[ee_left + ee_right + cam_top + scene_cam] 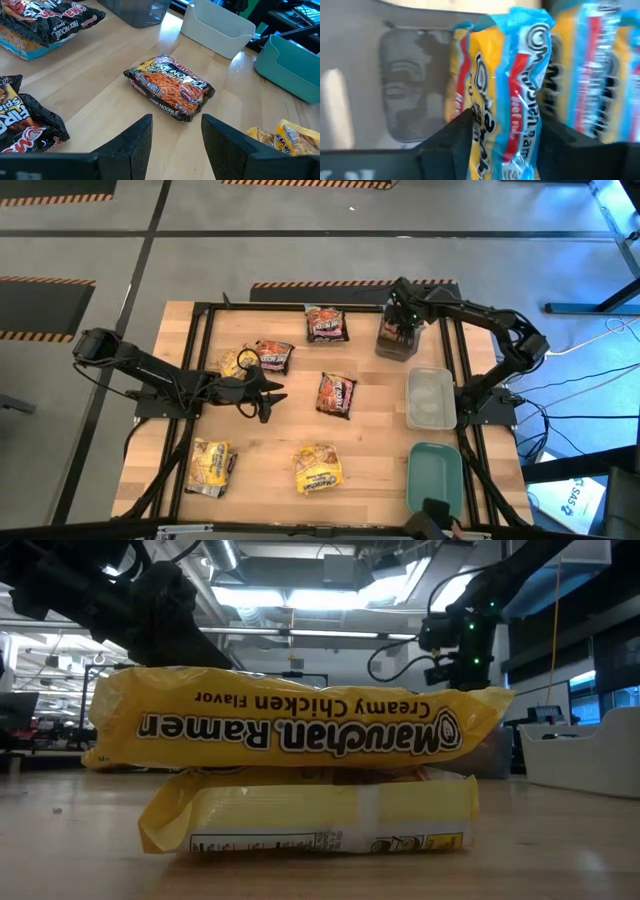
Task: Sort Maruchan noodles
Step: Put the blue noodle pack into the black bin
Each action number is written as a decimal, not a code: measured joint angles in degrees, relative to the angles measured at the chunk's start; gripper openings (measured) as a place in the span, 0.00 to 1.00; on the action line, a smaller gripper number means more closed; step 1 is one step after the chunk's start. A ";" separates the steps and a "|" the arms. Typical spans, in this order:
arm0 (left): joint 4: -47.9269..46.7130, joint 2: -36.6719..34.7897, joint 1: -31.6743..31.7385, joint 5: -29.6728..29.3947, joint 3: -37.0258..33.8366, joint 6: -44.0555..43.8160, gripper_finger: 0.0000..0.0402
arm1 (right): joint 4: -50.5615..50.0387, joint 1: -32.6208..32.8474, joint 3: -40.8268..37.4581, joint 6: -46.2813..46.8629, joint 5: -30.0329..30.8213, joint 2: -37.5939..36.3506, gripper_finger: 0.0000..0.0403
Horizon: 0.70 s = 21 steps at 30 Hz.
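The right gripper (pixel 402 318) is hanging over the grey bin (pixel 396 342) at the far right, fingers either side of a blue-and-yellow packet (pixel 512 95); it should part fully and lift straight. The left gripper (pixel 175 142), fingers apart, is facing a dark packet (pixel 170 86) mid-table. Yellow packets (pixel 316 468) are lying near.

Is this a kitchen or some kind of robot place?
Probably a robot lab or workshop, not a kitchen. Striped hazard tape marks the grey floor, two dark robot arms are fixed to a wooden table, and the low view shows a big hall with ceiling lights and equipment.
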 joint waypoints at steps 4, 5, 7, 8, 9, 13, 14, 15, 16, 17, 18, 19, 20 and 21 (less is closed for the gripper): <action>0.00 0.00 0.00 0.02 0.00 0.47 0.41 | -0.10 0.00 0.50 0.49 4.35 -0.95 0.45; 0.00 0.00 0.02 0.00 0.00 0.48 0.41 | 0.11 0.00 0.90 1.29 5.39 -1.30 0.45; 0.00 0.00 0.02 -0.11 0.00 0.50 0.41 | 0.03 0.00 1.51 3.27 6.29 -1.92 0.45; 0.00 0.00 0.02 -0.11 0.00 0.50 0.41 | -0.21 0.00 1.85 4.10 6.26 -2.12 0.45; 0.00 0.00 0.02 -0.11 0.00 0.52 0.41 | -0.70 0.00 2.20 4.67 5.75 -2.32 0.45; 0.02 0.00 0.02 -0.11 0.00 0.54 0.41 | -3.99 0.32 3.76 7.63 4.83 -3.22 0.44; 0.01 0.00 0.02 -0.13 0.00 0.54 0.41 | -4.51 0.95 3.95 9.01 4.83 -3.55 0.44; 0.03 0.00 0.02 -0.20 0.00 0.56 0.41 | -4.62 1.74 4.01 10.38 4.69 -3.96 0.44; 0.09 0.00 0.02 -0.46 0.00 0.57 0.41 | -4.53 2.84 4.02 11.32 3.80 -4.51 0.44; 0.23 0.00 0.02 -0.91 0.00 0.57 0.41 | -4.51 3.96 4.02 11.99 1.40 -5.13 0.44; 0.40 0.00 0.03 -1.66 0.00 0.72 0.41 | -4.39 5.28 4.02 12.83 -0.94 -5.87 0.44; 0.67 0.00 0.07 -2.17 0.00 0.97 0.41 | -3.81 7.03 4.04 13.44 -3.36 -6.45 0.44; 1.11 0.00 0.09 -2.23 0.00 1.39 0.41 | -2.66 9.01 4.08 13.98 -5.65 -6.77 0.44; 1.63 0.00 0.09 -1.91 0.00 2.33 0.41 | -1.11 10.96 4.04 14.35 -7.91 -6.99 0.44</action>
